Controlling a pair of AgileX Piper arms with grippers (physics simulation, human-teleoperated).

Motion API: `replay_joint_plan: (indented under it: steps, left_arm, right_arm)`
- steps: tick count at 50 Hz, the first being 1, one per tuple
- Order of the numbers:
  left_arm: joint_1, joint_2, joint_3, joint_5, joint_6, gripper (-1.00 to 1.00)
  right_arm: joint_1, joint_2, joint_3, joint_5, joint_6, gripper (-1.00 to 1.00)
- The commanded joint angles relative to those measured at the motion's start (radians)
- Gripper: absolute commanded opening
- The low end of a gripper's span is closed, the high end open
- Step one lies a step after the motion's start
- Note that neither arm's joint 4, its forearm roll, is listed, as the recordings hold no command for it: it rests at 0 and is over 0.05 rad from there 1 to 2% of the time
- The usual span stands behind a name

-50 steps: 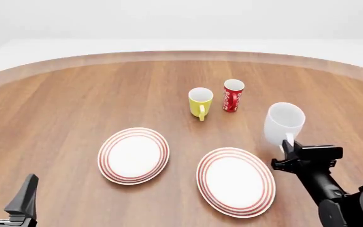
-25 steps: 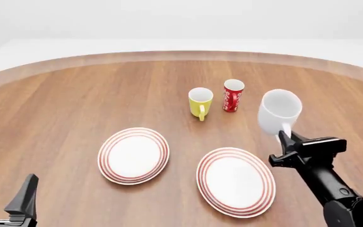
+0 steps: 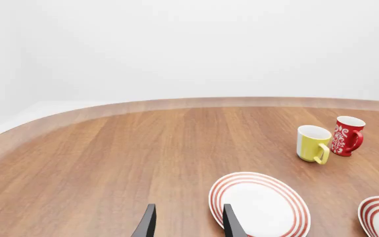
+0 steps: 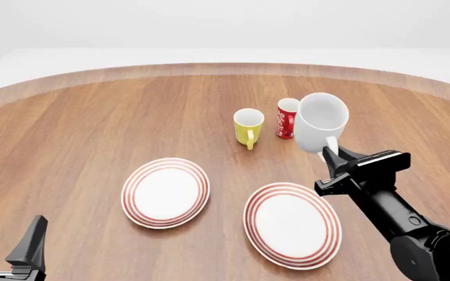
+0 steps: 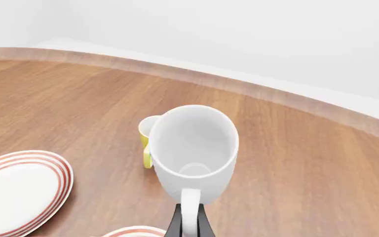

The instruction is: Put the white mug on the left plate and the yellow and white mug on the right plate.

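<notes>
The right gripper (image 4: 331,153), closed on the handle, holds the rigid, probably breakable white mug (image 4: 321,122) above the desk (image 4: 92,129) beyond the right plate (image 4: 292,225); the left gripper (image 4: 10,246) waits open, empty.

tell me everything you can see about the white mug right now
The white mug is plain, glossy and ceramic-looking, the widest of the three mugs, with a loop handle and an empty white inside. The right tool is shut on its handle and holds it off the table, tipped so its mouth faces the front camera. In the front view it hangs beyond the right plate, overlapping the red mug, beside the yellow and white mug. Only the tool touches it.
</notes>
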Motion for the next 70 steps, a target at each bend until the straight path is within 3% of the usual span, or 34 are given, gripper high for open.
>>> replay_joint_plan:
  steps: [1,24,70]
  left_arm:
    - [0.000,0.000,0.000,0.000,0.000,1.00]
    - [0.000,0.000,0.000,0.000,0.000,1.00]
    - [0.000,0.000,0.000,0.000,0.000,1.00]
  right_arm:
    - [0.076,-0.005,-0.051,0.035,0.010,-1.00]
    - [0.239,0.079,-0.165,0.063,0.034,-1.00]
    - [0.453,0.321,-0.347,0.020,0.075,-1.00]
